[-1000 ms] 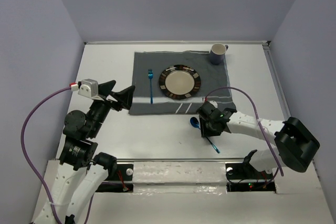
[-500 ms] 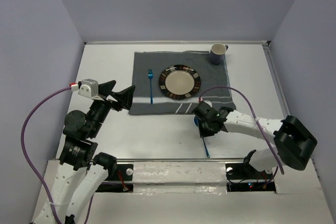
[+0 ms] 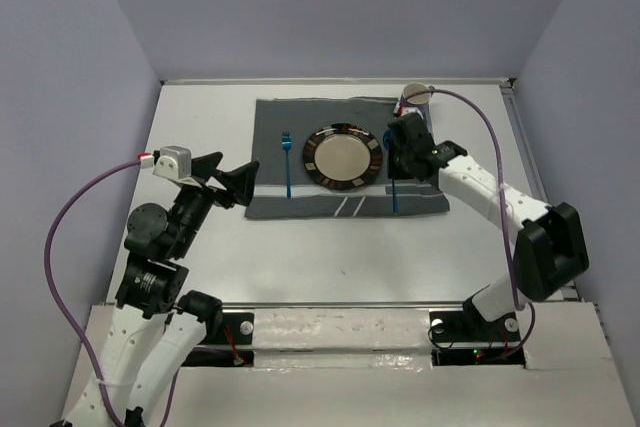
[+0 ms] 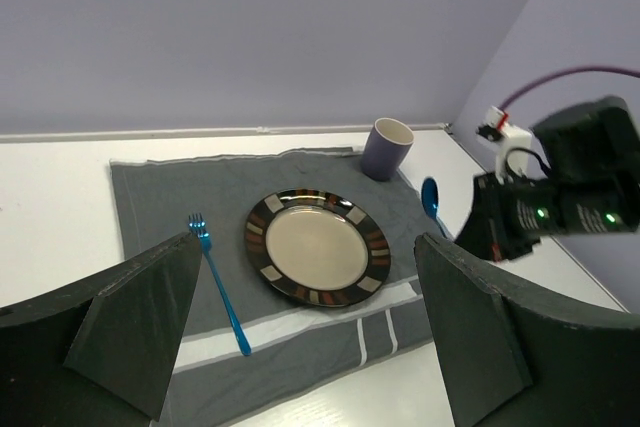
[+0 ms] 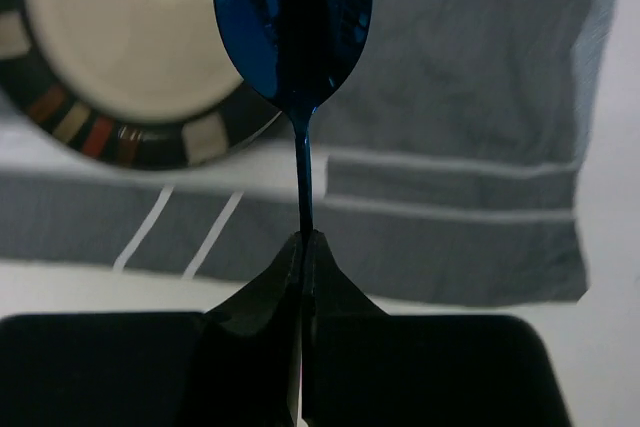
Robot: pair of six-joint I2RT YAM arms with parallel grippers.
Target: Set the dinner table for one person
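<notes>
The white dinner table (image 3: 300,252) carries a grey striped placemat (image 3: 268,137). On the mat lie a dark-rimmed plate (image 3: 343,157) and, to its left, a blue fork (image 3: 287,165). A purple mug (image 3: 415,100) stands at the mat's far right corner. My right gripper (image 3: 400,147) is just right of the plate, above the mat, shut on the handle of a blue spoon (image 5: 293,22). The handle's end (image 3: 394,197) sticks out toward me. My left gripper (image 3: 235,180) is open and empty, raised over the table left of the mat.
The left wrist view shows the plate (image 4: 317,245), fork (image 4: 218,282), mug (image 4: 387,147), spoon bowl (image 4: 431,197) and right gripper body (image 4: 525,222). Grey walls enclose the table on three sides. A purple cable loops over the right arm.
My right gripper has carried the spoon from the bare table in front of the mat to above the mat, right of the plate. The left arm has barely moved.
</notes>
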